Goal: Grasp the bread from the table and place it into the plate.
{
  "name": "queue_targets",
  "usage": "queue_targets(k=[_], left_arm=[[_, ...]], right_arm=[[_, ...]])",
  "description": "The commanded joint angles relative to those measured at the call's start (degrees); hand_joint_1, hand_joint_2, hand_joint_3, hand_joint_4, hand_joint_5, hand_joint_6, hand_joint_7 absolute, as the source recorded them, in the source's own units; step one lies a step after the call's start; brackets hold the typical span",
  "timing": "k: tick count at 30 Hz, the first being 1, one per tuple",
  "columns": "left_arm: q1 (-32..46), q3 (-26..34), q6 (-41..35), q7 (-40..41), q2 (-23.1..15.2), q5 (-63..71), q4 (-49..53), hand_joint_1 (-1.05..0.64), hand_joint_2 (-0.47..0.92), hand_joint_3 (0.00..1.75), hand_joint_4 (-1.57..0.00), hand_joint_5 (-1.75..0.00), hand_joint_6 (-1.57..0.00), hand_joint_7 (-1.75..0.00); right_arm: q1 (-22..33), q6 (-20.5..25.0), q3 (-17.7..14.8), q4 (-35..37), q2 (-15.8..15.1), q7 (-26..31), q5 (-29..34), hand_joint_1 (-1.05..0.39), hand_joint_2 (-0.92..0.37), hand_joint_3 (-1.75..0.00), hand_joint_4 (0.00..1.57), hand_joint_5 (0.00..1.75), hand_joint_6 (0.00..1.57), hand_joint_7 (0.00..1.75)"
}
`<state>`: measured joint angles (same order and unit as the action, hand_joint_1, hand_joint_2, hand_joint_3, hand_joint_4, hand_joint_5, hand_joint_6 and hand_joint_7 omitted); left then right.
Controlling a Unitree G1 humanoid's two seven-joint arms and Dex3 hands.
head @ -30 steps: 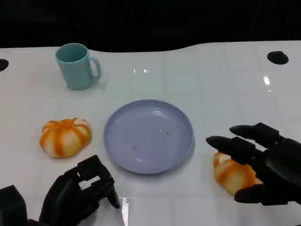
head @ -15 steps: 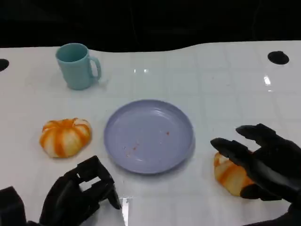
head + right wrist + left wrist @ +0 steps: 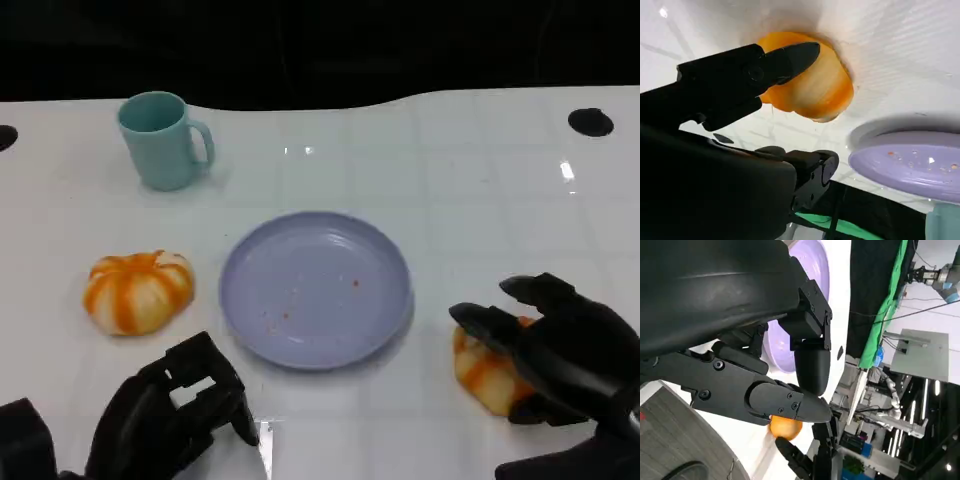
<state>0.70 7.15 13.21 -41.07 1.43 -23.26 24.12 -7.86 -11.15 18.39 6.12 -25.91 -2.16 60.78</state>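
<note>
An orange-and-white striped bread (image 3: 482, 368) lies on the white table to the right of the lilac plate (image 3: 315, 290). My right hand (image 3: 562, 352) is over this bread with its fingers spread across its top and right side. In the right wrist view one fingertip (image 3: 799, 52) touches the bread (image 3: 816, 90), the other fingers stand apart from it, and the plate (image 3: 910, 165) lies beyond. A second striped bread (image 3: 138, 290) sits left of the plate. My left hand (image 3: 168, 412) rests near the front edge with its fingers curled in and nothing in them.
A teal mug (image 3: 161, 140) stands at the back left. The plate holds only a few crumbs. Black round marks (image 3: 590, 121) sit at the table's far right and far left edges. The left wrist view shows the plate (image 3: 816, 265) and the right-hand bread (image 3: 785, 428).
My right hand has dropped lower and drawn back toward me over the right-hand bread, its fingers now closer around it. The left hand, both breads and the plate have stayed put.
</note>
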Motion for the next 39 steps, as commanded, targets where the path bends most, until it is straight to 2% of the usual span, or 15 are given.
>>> queue_targets(k=[1,8,10,13,14,16,17,19,20,21,22,24,26,29,39], left_arm=[[0.3,0.1,0.1,0.4,-0.5,-0.1,-0.6,-0.62,0.92,0.11,-0.68,-1.75,-0.66,-1.39],[0.6,0.1,-1.3,0.6,-0.5,-0.5,-1.6,-0.62,0.92,0.08,-0.69,-1.74,-0.68,-1.38],[0.7,0.1,-1.3,0.5,-0.7,-0.4,-1.7,-0.63,0.92,0.08,-0.7,-1.74,-0.68,-1.38],[0.9,0.1,-1.4,0.6,-0.6,-0.3,-2.0,-0.62,0.92,0.08,-0.7,-1.75,-0.69,-1.38],[0.9,0.0,-1.4,0.7,-0.6,-0.2,-2.2,-0.62,0.92,0.08,-0.7,-1.75,-0.69,-1.37],[1.1,0.0,-1.4,1.0,-0.6,-0.1,-2.4,-0.62,0.92,0.09,-0.69,-1.75,-0.68,-1.37],[1.2,-0.1,-1.3,1.2,-0.6,0.2,-2.6,-0.62,0.92,0.08,-0.69,-1.74,-0.68,-1.37],[1.3,-0.2,-1.2,1.4,-0.6,0.3,-2.8,-0.63,0.92,0.09,-0.7,-1.74,-0.69,-1.37],[1.4,-0.2,-1.2,1.5,-0.6,0.4,-2.9,-0.63,0.92,0.09,-0.7,-1.74,-0.69,-1.37],[1.4,-0.3,-1.2,1.7,-0.6,0.5,-3.1,-0.63,0.92,0.09,-0.7,-1.75,-0.69,-1.37],[1.5,-0.4,-1.2,2.0,-0.6,0.6,-3.3,-0.64,0.92,0.09,-0.7,-1.75,-0.69,-1.37],[1.6,-0.4,-1.2,2.1,-0.6,0.6,-3.4,-0.63,0.92,0.09,-0.7,-1.75,-0.69,-1.38],[1.6,-0.5,-1.1,2.0,-0.7,0.6,-3.3,-0.63,0.92,0.09,-0.7,-1.75,-0.68,-1.38],[1.5,-0.5,-1.1,2.0,-0.7,0.4,-3.3,-0.63,0.92,0.1,-0.69,-1.75,-0.68,-1.39],[1.5,-0.6,-1.3,2.4,-0.7,0.7,-3.4,-0.63,0.92,0.11,-0.69,-1.75,-0.67,-1.4]], right_arm=[[-1.6,1.2,1.5,2.4,-1.1,0.9,-0.1,-0.62,-0.86,-0.01,0.0,0.31,0.24,0.01],[-2.0,1.7,2.7,2.6,-2.0,1.0,-0.7,-0.62,-0.9,-0.01,0.01,0.5,0.37,0.05],[-1.7,1.2,2.4,2.4,-2.0,1.9,-1.7,-0.6,-0.9,0.0,0.05,0.67,0.48,0.07],[-1.5,1.1,2.1,2.1,-1.9,2.9,-3.0,-0.56,-0.9,0.0,0.23,0.9,0.65,0.14],[-1.5,1.1,2.0,2.0,-1.8,3.2,-3.5,-0.51,-0.9,0.0,0.37,1.01,0.74,0.18],[-1.5,0.0,1.7,2.2,-1.8,4.8,-4.7,-0.44,-0.91,0.0,0.52,1.24,0.84,0.28],[-1.5,-1.1,1.5,2.5,-1.8,6.3,-5.7,-0.39,-0.9,0.0,0.6,1.38,0.88,0.39],[-1.5,-3.3,1.1,3.5,-1.7,8.9,-7.8,-0.29,-0.89,0.0,0.75,1.66,0.81,0.96],[-1.5,-4.1,1.0,3.9,-1.7,9.7,-8.6,-0.25,-0.9,-0.01,0.82,1.7,0.79,1.15],[-1.6,-4.5,1.0,4.1,-1.8,10.0,-9.0,-0.23,-0.91,-0.06,0.9,1.73,0.78,1.31],[-1.8,-4.8,1.1,4.2,-1.9,10.3,-9.2,-0.22,-0.85,-0.27,0.94,1.74,0.76,1.41],[-2.2,-5.4,1.3,4.6,-2.2,11.2,-9.0,-0.23,-0.58,-0.91,0.94,1.74,0.71,1.6],[-2.6,-6.2,1.3,5.1,-2.3,12.5,-8.8,-0.24,-0.51,-1.11,0.92,1.75,0.68,1.71],[-3.4,-8.1,1.2,7.1,-1.9,16.5,-9.0,-0.26,-0.47,-1.18,0.91,1.75,0.69,1.74],[-6.7,-12.5,1.6,12.6,-0.3,26.0,-9.8,-0.31,-0.57,-1.09,0.91,1.75,0.64,1.75]])
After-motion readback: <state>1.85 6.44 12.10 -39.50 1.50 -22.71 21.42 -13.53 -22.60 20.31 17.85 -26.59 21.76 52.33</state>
